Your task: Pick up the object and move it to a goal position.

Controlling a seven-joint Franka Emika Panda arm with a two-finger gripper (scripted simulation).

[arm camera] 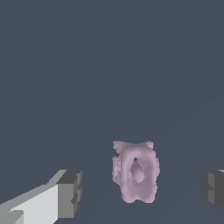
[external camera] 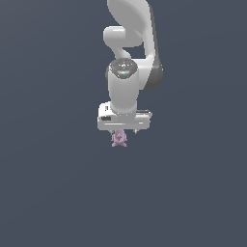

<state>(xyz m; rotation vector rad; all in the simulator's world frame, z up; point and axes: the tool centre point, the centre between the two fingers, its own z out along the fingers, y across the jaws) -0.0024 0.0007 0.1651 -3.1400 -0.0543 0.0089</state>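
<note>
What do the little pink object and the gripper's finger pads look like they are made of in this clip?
The object: matte, pale pink-lilac, with a lumpy, pitted surface and no gloss, like unglazed clay or rough moulded plastic; a render cannot settle which. The finger pads: flat dark grey blocks with a dull finish and stepped edges, suggesting rubber or matte plastic. The gripper body is smooth white with soft highlights, like painted metal or hard plastic.

The exterior view looks from well back at the arm (external camera: pixel 126 72), which hangs in the upper centre of the frame against a plain dark grey ground. The wrist view looks out close between the fingers (arm camera: pixel 70 194). Both views share the object (external camera: pixel 119 138) and the gripper (external camera: pixel 123 130).
</note>
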